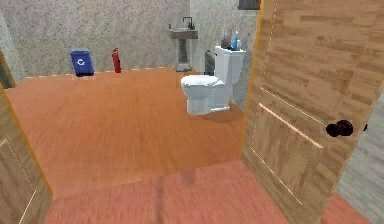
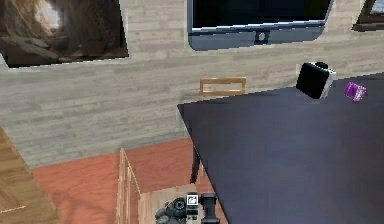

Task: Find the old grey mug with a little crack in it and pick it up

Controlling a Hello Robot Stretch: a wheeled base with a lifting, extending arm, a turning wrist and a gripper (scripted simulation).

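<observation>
Mug location: cannot tell. The nearest candidate is a small dark block with a pale edge (image 2: 315, 78), sitting tilted on the dark counter (image 2: 280, 150) toward its far right corner in the arm side view, too small to name for sure. A little purple thing (image 2: 355, 90) is lying just beside it on the counter, apart from it. A wooden chair (image 2: 222, 87) is standing behind the counter's far edge against the pale brick wall, under a big screen (image 2: 260, 20) that is hanging there. A dark framed picture (image 2: 60, 30) is hanging to the screen's left. The claw (image 2: 170, 213) is showing at the bottom edge of the arm side view, next to a wooden frame (image 2: 126, 190). Cannot tell how open it is or whether it is gripping anything. In the forward view a wooden door (image 1: 300, 100) with a dark knob (image 1: 338, 128) is standing at the right, giving onto a bathroom with an orange floor (image 1: 110, 120). A white toilet (image 1: 207, 92) is sitting near the middle, with a blue bottle (image 1: 236, 40) standing on its tank. A sink (image 1: 184, 35) is standing on a pedestal by the back wall. A blue bin (image 1: 81, 63) and a red extinguisher (image 1: 116, 61) are standing near each other at the back left.
</observation>
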